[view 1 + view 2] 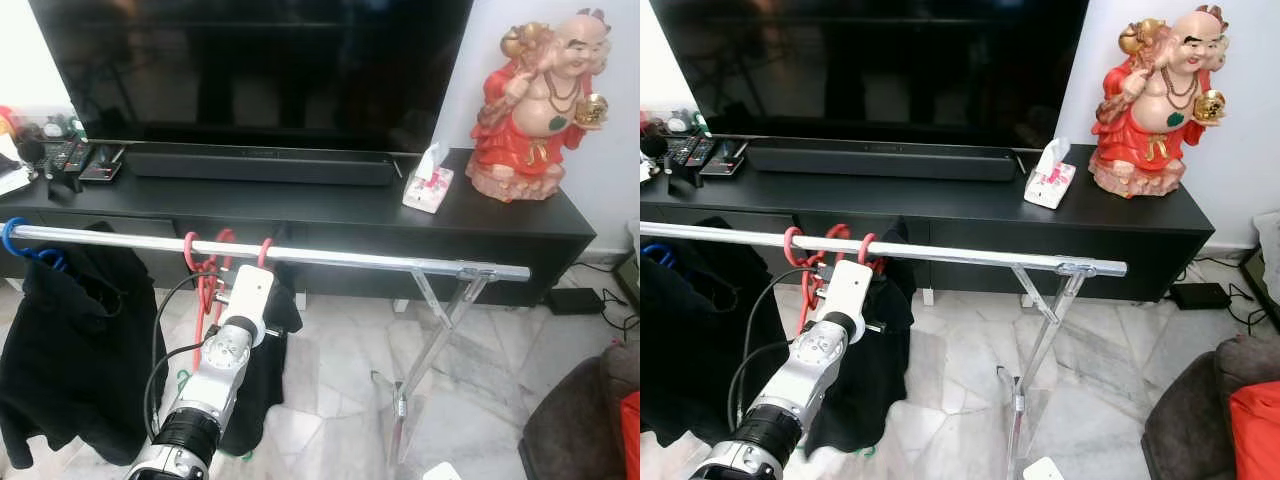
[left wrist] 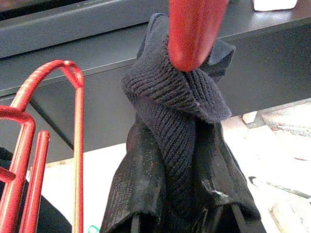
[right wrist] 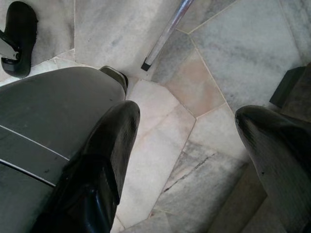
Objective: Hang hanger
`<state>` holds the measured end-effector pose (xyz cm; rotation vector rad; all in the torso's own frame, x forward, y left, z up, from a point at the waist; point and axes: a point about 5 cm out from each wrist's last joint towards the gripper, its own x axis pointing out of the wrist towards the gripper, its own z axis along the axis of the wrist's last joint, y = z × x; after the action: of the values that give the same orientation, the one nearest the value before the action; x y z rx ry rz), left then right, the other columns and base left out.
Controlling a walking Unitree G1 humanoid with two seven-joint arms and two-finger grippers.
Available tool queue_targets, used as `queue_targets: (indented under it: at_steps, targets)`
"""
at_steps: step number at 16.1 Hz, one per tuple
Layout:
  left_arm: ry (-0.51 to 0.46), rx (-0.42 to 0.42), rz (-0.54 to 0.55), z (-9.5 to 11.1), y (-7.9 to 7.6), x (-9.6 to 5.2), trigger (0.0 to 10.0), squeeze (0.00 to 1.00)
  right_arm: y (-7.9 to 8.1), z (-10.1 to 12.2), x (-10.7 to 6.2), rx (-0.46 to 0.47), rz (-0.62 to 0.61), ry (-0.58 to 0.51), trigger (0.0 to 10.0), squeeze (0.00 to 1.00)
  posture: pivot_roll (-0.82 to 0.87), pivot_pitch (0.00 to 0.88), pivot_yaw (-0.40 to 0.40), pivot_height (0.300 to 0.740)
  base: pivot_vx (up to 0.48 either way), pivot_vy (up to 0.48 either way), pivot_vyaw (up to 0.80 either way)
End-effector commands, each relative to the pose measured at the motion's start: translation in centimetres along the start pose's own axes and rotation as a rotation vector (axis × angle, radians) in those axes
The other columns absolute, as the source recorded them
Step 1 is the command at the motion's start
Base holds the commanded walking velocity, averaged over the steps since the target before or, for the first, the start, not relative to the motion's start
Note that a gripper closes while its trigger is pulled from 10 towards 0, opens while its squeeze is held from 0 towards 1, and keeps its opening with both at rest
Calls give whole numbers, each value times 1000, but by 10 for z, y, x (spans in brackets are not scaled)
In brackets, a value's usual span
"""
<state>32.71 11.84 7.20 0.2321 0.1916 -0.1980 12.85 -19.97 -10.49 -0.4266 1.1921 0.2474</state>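
While the left arm reaches up to the rail [image 1: 300, 255] of the drying rack, the left gripper [image 2: 180, 213] sits just under it, near the middle-left, its fingers hidden behind its own housing in the head views. In the left wrist view the black fingers [image 2: 136, 194] look clenched on a dark knitted garment [image 2: 180, 121] that hangs from the red hanger [image 2: 192, 29]. That hanger's hook [image 1: 264, 250] appears to be over the rail already, just right of one other red hanger [image 1: 205, 265]; whether it is fully seated I cannot tell.

Further left a black garment [image 1: 70, 340] hangs on a blue hanger [image 1: 18, 240]. The right gripper [image 3: 189, 145] points at the marble floor [image 3: 194, 73], fingers spread apart, holding nothing.

For this step, my guess: check the hook rides squarely on top of the rail before letting go, ease the fingers off the cloth slowly so it doesn't snag and drag the hanger off, then pull down and back, away from the neighbouring red hook. The rack looks light, so avoid pushing sideways.
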Motion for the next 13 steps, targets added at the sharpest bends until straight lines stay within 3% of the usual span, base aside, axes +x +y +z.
queue_targets:
  at_steps: [1, 3, 4, 5, 6, 13]
  targets:
    - [76, 39, -43, -19, -8, -7, 10000, 0, 1, -2, 0, -2, 2, 11, 10000, 0, -70, 0, -45, 740, 0, 0, 0]
    - [48, 37, -37, -18, -7, -10, 10000, 0, 1, -2, 0, -2, 1, 10, 10000, 0, -70, 0, -45, 740, 0, 0, 0]
    - [10, 29, -41, -15, -7, -13, 10000, 392, 1, -3, 0, -3, 1, 10, 10000, 0, -69, 0, -43, 740, 0, 0, 0]
    - [-2, 26, -38, -14, -7, -14, 10000, 392, 1, -3, 0, -3, 1, 10, 10000, 0, -69, 0, -43, 740, 0, 0, 0]
    - [-7, 14, -33, -13, -7, -14, 10000, 1000, 1, -3, 0, -3, 1, 10, 10000, 0, -68, 0, -45, 740, 0, 0, 0]
    - [-83, -31, -7, -5, -3, -25, 10000, 1000, 1, -3, 0, -5, 2, 11, 10000, 0, -64, 0, -46, 740, 0, 0, 0]
